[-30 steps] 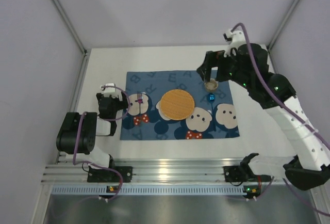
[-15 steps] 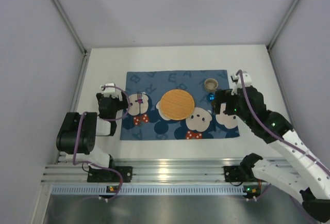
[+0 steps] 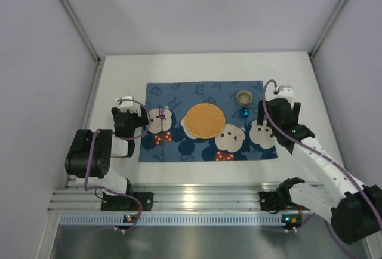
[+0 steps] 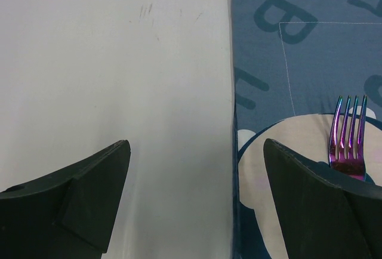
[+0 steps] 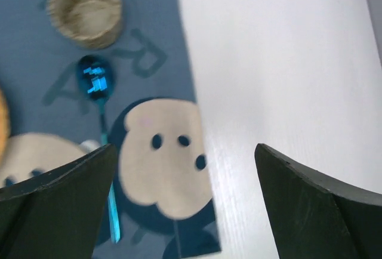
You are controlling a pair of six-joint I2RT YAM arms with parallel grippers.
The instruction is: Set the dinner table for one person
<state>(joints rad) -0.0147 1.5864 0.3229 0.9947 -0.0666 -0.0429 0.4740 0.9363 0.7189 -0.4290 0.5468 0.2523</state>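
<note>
The left gripper (image 4: 194,151) is released, its two dark fingers spread wide with nothing between them. It hangs over the line where the left edge of the dark-blue placemat (image 4: 280,80) meets bare tabletop. At its 2 o'clock an iridescent purple fork (image 4: 349,133) lies on the placemat, tines toward 12 o'clock, with its handle hidden behind the right-hand finger.

The right gripper (image 5: 185,148) is likewise spread and empty, above the placemat's right edge. At its 10 o'clock lies a shiny blue spoon (image 5: 94,83), bowl toward 12 o'clock. Just beyond the spoon, at 11 o'clock, stands a small tan cup (image 5: 85,11).

From above, a round woven plate (image 3: 205,120) sits mid-placemat, with the fork at its 9 o'clock, the spoon at 3 and the cup at 2. The white dinner table (image 3: 119,86) carries the placemat and shows bare on every side of it. A ribbed silver rail (image 3: 197,199) runs along its 6 o'clock edge.
</note>
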